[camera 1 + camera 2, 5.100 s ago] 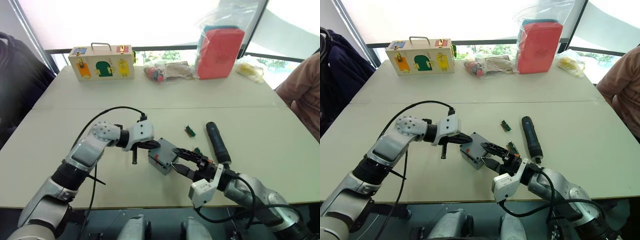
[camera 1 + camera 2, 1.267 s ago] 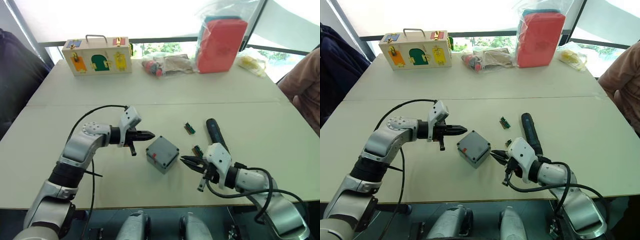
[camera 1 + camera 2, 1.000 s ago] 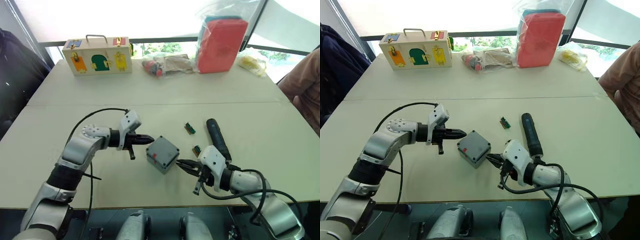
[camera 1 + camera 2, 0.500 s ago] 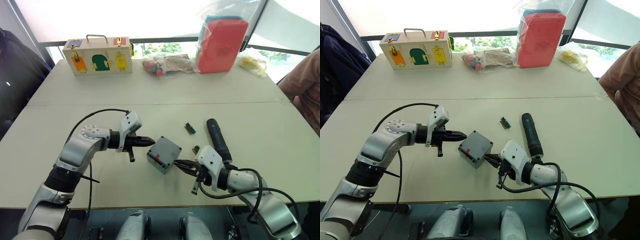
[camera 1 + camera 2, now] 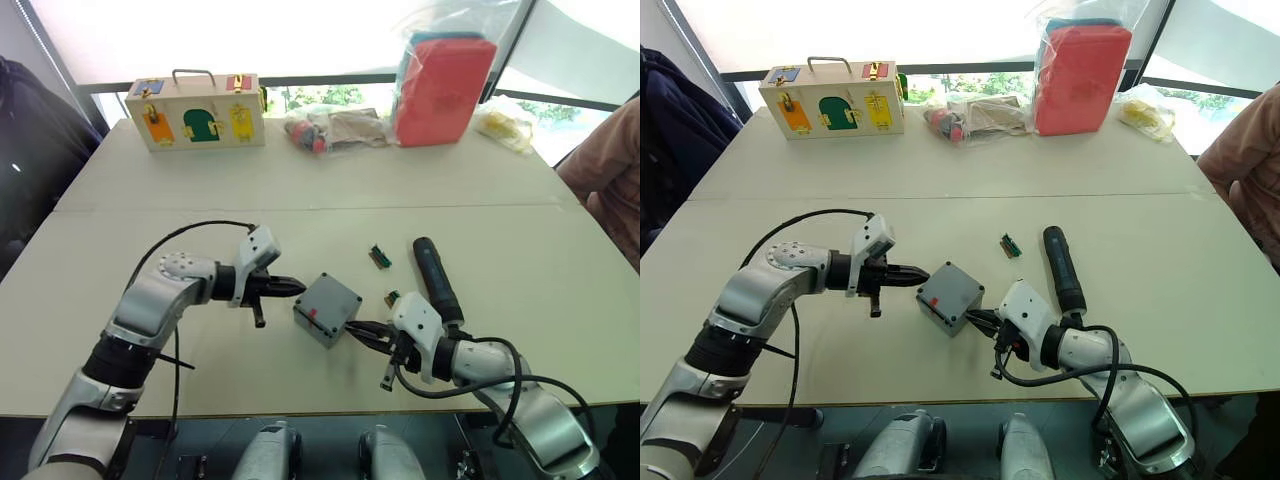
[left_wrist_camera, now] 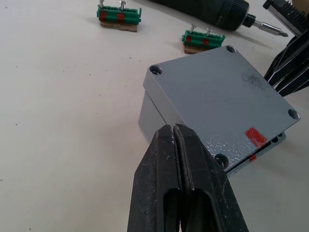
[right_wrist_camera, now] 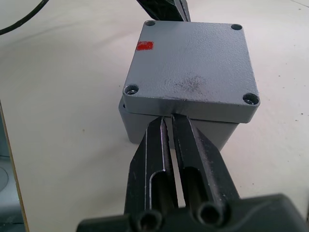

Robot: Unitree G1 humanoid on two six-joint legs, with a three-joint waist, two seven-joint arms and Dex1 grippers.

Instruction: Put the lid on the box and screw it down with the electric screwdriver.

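The grey box (image 5: 327,308) stands mid-table with the lid (image 7: 190,67) lying on top, a red mark near one corner; the lid sits slightly askew over the box wall (image 7: 145,126). My left gripper (image 5: 298,288) is shut, its tips (image 6: 173,129) at the box's left side by a lid corner. Also shut, my right gripper (image 5: 357,331) presses its tips (image 7: 167,118) against the opposite wall just under the lid's edge. The dark electric screwdriver (image 5: 436,280) lies on the table to the right of the box, held by nothing.
Two small green pieces (image 5: 380,258) (image 5: 393,298) lie between box and screwdriver. At the far edge stand a wooden box with coloured doors (image 5: 195,110), bagged items (image 5: 330,130) and a red case in plastic (image 5: 440,85). A person's sleeve (image 5: 605,170) is at the right.
My right gripper has come down and closed, its tips at the box wall. The left gripper has shifted slightly away from the box. The box has barely moved.
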